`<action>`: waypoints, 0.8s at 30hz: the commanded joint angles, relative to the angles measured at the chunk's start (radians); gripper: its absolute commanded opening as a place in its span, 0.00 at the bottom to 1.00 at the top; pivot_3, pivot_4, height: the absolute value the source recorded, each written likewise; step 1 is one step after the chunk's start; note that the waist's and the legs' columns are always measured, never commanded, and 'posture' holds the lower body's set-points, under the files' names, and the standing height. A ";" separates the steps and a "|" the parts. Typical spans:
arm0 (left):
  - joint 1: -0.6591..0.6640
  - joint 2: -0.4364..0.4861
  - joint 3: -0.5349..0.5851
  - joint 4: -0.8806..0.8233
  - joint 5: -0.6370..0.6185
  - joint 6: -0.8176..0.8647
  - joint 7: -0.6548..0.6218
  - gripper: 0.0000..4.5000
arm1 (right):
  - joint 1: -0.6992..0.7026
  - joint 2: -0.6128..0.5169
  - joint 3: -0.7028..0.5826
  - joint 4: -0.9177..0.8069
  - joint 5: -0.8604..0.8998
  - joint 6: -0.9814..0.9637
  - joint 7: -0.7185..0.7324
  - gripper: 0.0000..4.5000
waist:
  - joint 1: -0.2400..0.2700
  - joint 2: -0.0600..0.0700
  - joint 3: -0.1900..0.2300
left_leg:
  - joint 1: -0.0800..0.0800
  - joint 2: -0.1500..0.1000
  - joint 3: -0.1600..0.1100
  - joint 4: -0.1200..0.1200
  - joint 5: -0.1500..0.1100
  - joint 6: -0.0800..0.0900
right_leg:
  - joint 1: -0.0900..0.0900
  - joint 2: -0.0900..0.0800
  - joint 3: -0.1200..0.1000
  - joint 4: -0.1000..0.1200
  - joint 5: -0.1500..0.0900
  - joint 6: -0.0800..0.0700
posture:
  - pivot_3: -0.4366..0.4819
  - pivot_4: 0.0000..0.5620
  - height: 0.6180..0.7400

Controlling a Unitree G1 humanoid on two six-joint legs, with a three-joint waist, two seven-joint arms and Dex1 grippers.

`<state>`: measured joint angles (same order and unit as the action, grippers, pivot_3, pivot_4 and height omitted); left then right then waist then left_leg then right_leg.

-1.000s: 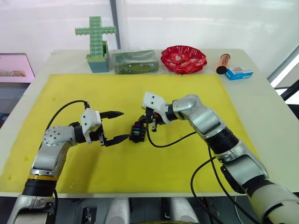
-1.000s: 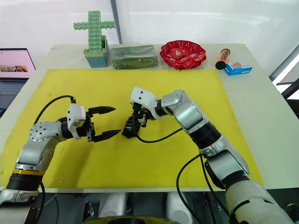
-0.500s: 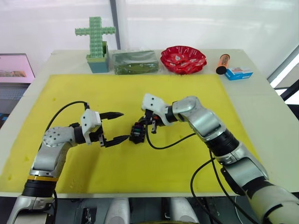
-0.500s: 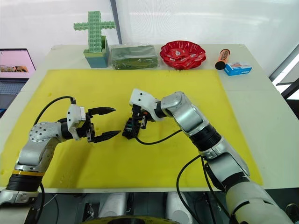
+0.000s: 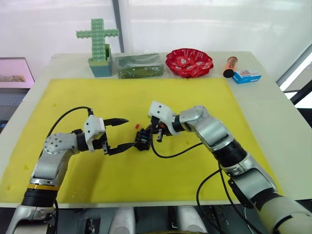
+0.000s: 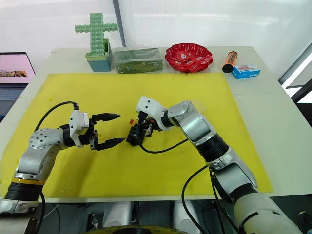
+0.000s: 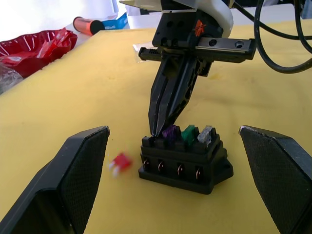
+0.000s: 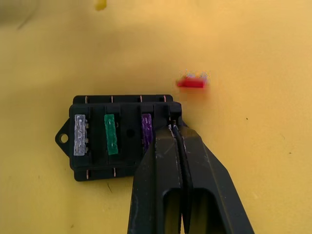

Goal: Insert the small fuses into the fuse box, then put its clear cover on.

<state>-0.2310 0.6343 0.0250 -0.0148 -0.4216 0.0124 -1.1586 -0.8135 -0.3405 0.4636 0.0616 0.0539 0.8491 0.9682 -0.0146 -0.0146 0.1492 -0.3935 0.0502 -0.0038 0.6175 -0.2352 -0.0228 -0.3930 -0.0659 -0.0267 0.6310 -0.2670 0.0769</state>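
The black fuse box [image 8: 117, 139] lies on the yellow mat [image 5: 185, 97] with a grey fuse [image 8: 80, 135], a green fuse [image 8: 111, 134] and a purple fuse [image 8: 146, 130] standing in its slots. The red fuse [image 8: 191, 83] lies loose and blurred on the mat just beside the box's end. My right gripper [image 8: 174, 123] is shut with nothing in it, its tips touching the box's end slot next to the purple fuse. My left gripper [image 5: 120, 132] is open, level with the mat, a short way left of the fuse box [image 5: 142, 140]. A faint clear shape [image 7: 140, 48], possibly the clear cover, lies beyond the right gripper.
Along the table's far edge stand a green block cross [image 5: 99, 44], a dark green box [image 5: 139, 65], a red bowl [image 5: 189, 62], an orange tube [image 5: 229, 66] and a blue-white carton [image 5: 246, 76]. A black cable [image 5: 178, 151] trails over the mat under the right arm.
The red fuse now lies on the mat beside the fuse box, where none showed before. My right gripper has shifted slightly down and right onto the box. The camera has moved a little.
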 commanded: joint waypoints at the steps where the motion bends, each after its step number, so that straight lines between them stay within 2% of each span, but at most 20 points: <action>1: -0.005 0.011 0.012 -0.026 0.005 -0.018 -0.004 1.00 | 0.020 -0.004 0.045 0.027 0.005 0.030 0.018 0.01 | 0.000 0.000 0.000 | 0.001 0.000 0.000 -0.001 0.000 0.000 | 0.000 0.000 0.000 0.000 0.000 0.000 | 0.48 0.27 1.00; 13: -0.004 0.008 0.015 -0.020 0.008 -0.020 0.001 1.00 | 0.021 -0.006 0.052 -0.004 0.015 0.002 0.035 0.01 | 0.000 0.000 0.000 | 0.001 0.000 0.000 -0.002 0.000 0.000 | 0.000 0.000 0.000 0.000 -0.001 -0.001 | 0.48 0.27 1.00; 24: -0.003 0.008 0.016 -0.021 0.007 -0.018 0.000 1.00 | 0.036 -0.010 0.065 -0.100 0.045 0.029 0.070 0.01 | 0.000 0.000 0.000 | 0.001 0.001 0.000 -0.003 0.000 0.000 | -0.001 0.000 0.000 0.000 -0.001 -0.001 | 0.48 0.27 1.00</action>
<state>-0.2305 0.6341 0.0250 -0.0147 -0.4128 0.0110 -1.1566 -0.7989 -0.3550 0.4734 -0.0171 0.0661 0.8581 1.0003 -0.0149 -0.0144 0.1493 -0.3926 0.0508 -0.0036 0.6144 -0.2352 -0.0229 -0.3936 -0.0654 -0.0266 0.6306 -0.2680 0.0754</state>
